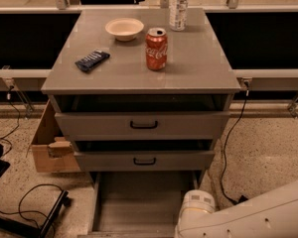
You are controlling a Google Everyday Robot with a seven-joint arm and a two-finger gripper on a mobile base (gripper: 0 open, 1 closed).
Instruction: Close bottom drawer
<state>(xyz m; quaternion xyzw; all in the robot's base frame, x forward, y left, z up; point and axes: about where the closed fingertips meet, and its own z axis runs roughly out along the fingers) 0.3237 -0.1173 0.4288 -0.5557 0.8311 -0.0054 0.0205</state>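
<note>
The bottom drawer (139, 197) of the grey cabinet (139, 73) is pulled far out, its plain grey interior open to view and empty. Its front panel lies at the very bottom edge of the view and its handle does not show. The middle drawer (144, 160) and the top drawer (143, 125) above it each stand a little way out, with black bar handles. My white arm (248, 217) comes in from the bottom right, with a rounded joint (198, 205) beside the drawer's right front corner. My gripper is below the bottom edge, out of view.
On the cabinet top stand a red cola can (156, 48), a white bowl (124, 29), a dark snack bar (92, 60) and a clear bottle (179, 4). A cardboard box (49, 148) sits left of the cabinet. Black cables (25, 197) lie on the floor at left, another (228, 148) at right.
</note>
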